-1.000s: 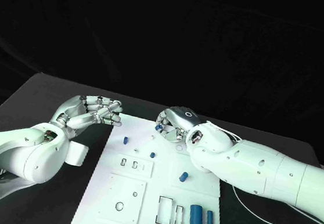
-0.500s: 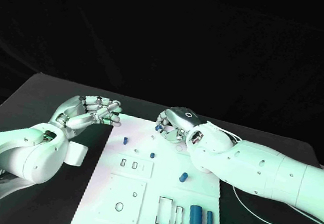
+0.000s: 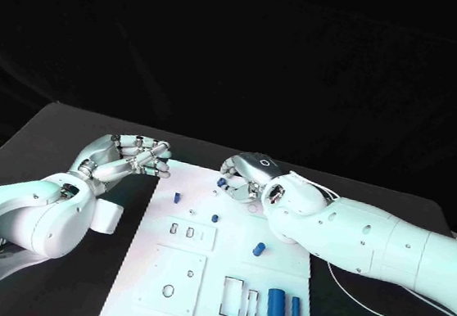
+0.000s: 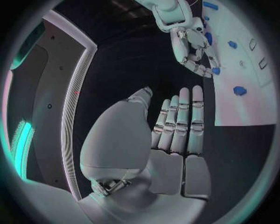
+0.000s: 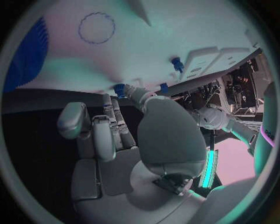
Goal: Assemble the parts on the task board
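Head view is showing the white task board [image 3: 218, 289] lying in the middle of the black table [image 3: 64, 137], with bare dark table running down both of its long sides. At the board's far left corner the left hand [image 3: 127, 157] is hovering just off the edge, over the black surface, its fingers curled loosely and gripping nothing; the left wrist view is showing those fingers [image 4: 184, 121] stretched side by side with nothing between them and the thumb. Over at the far end of the board the right hand [image 3: 246, 179] is hanging above the white surface, its fingertips opening beside a small blue part [image 3: 224, 180], and the right wrist view is catching that blue part [image 5: 119, 88] right at the fingertip, close over the board. Further blue parts are sitting on the board: a small one [image 3: 177, 197] near the left edge, a tiny one [image 3: 215, 218] near the middle, a tilted one [image 3: 259, 250] toward the right, and two long blue bars [image 3: 275, 307] lying side by side near the right edge at the near end. Just left of those bars two rectangular outlined recesses [image 3: 231, 297] are sitting open, and an oval slot [image 3: 169, 290] is showing in the raised plate on the board's left half.
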Controlling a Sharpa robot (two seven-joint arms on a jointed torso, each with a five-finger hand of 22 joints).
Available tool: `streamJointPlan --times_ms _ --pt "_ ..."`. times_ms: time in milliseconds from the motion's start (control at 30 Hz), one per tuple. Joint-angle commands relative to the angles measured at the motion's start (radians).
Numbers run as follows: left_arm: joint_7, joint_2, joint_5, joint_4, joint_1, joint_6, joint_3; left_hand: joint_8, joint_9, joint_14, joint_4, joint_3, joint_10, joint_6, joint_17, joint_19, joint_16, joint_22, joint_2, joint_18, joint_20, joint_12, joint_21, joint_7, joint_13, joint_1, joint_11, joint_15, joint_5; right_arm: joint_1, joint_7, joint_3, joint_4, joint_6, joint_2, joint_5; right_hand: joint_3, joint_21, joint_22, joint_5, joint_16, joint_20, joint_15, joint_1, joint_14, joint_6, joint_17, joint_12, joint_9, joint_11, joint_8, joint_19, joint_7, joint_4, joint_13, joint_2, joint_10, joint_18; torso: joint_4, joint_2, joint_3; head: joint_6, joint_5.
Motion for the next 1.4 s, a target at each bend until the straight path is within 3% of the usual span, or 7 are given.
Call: streamJointPlan --times_ms 33,367,533,700,867,1067,1400 --pt "0.004 0.001 0.002 0.001 0.001 0.018 0.001 -0.005 0.002 -0.006 0.001 0.005 -0.008 -0.006 0.001 -0.002 0.006 0.002 0.002 0.019 0.001 -0.007 0.005 0.01 -0.001 -0.009 0.001 0.001 -0.006 0.0 -0.011 0.0 0.019 0.01 -0.016 -0.011 -0.007 0.002 0.003 -0.003 0.0 -0.001 0.008 0.001 0.033 0.003 0.001 0.0 0.002 -0.002 -0.001 0.001 -0.002 0.001 -0.001 -0.004 -0.002 0.007 -0.0003 -0.001 -0.0002 0.0 -0.001" --pt "0.005 -0.003 0.003 -0.002 0.001 0.019 0.001 -0.005 0.002 -0.006 0.001 0.005 -0.008 -0.006 0.001 -0.002 0.006 0.002 0.002 0.019 0.001 -0.007 0.005 0.01 -0.001 -0.009 0.001 0.001 -0.006 0.004 0.0 0.009 0.152 -0.051 -0.143 0.024 -0.026 0.029 0.049 0.004 0.018 -0.006 -0.001 -0.002 0.043 0.03 0.035 0.025 0.01 -0.013 0.003 0.031 -0.006 0.011 0.014 -0.009 0.07 -0.002 -0.0048 -0.002 0.0012 0.005 -0.008" --pt "0.005 -0.007 0.005 -0.005 0.001 0.018 0.001 -0.005 0.002 -0.006 0.001 0.005 -0.008 -0.006 0.001 -0.002 0.006 0.002 0.002 0.019 0.001 -0.007 0.005 0.01 -0.001 -0.009 0.001 0.001 -0.006 0.015 -0.017 0.015 0.241 -0.017 -0.246 0.119 -0.118 0.049 0.083 0.085 0.031 -0.016 -0.01 -0.05 0.048 -0.027 0.054 0.048 0.004 -0.024 -0.038 0.048 -0.009 0.051 0.039 -0.067 0.166 -0.009 -0.0134 -0.004 0.002 0.009 -0.007" --pt "0.004 -0.006 0.007 -0.01 0.001 0.019 0.001 -0.005 0.002 -0.006 0.001 0.005 -0.008 -0.006 0.001 -0.002 0.006 0.002 0.002 0.019 0.001 -0.007 0.005 0.01 -0.001 -0.009 0.001 0.001 -0.006 0.02 -0.039 0.018 0.287 0.046 -0.319 0.226 -0.334 0.078 0.133 0.105 0.049 -0.037 -0.036 0.033 0.055 -0.064 0.086 0.149 0.024 -0.056 -0.031 0.072 -0.029 0.087 0.143 -0.028 0.305 -0.017 -0.0253 -0.003 0.0059 0.013 -0.007" --pt "0.004 -0.005 0.008 -0.01 0.001 0.022 0.0 -0.005 0.002 -0.008 0.001 0.005 -0.009 -0.007 0.003 -0.002 0.007 0.002 0.002 0.019 0.002 -0.008 0.006 0.01 -0.001 -0.008 0.002 0.002 -0.006 0.021 -0.065 0.018 0.297 0.11 -0.356 0.284 -0.524 0.101 0.18 0.136 0.066 -0.053 -0.044 0.147 0.063 -0.109 0.121 0.585 0.082 -0.069 0.045 0.094 -0.039 0.166 0.585 0.013 0.226 -0.024 -0.0299 -0.003 0.009 0.012 -0.008" --pt "0.004 -0.004 0.008 -0.011 0.0 0.024 0.0 -0.005 0.002 -0.008 0.001 0.005 -0.009 -0.007 0.003 -0.002 0.007 0.002 0.002 0.019 0.002 -0.008 0.006 0.01 -0.001 -0.008 0.002 0.002 -0.006 0.019 -0.091 0.018 0.285 0.144 -0.361 0.277 -0.567 0.142 0.25 0.167 0.1 -0.046 -0.041 0.188 0.08 -0.107 0.215 1.058 0.107 -0.064 0.101 0.128 -0.04 0.213 1.041 0.052 0.281 -0.038 -0.0262 -0.002 0.0081 0.012 -0.014" --pt "0.003 -0.003 0.009 -0.012 0.0 0.025 0.0 -0.005 0.002 -0.008 0.001 0.005 -0.009 -0.007 0.003 -0.002 0.007 0.002 0.002 0.019 0.002 -0.008 0.006 0.01 -0.001 -0.008 0.002 0.002 -0.006 0.013 -0.104 0.018 0.246 0.148 -0.337 0.254 -0.586 0.16 0.28 0.169 0.111 -0.04 -0.035 0.193 0.087 -0.116 0.249 1.214 0.109 -0.057 0.114 0.141 -0.034 0.213 1.185 0.066 0.334 -0.044 -0.0231 -0.003 0.0049 0.008 -0.012"
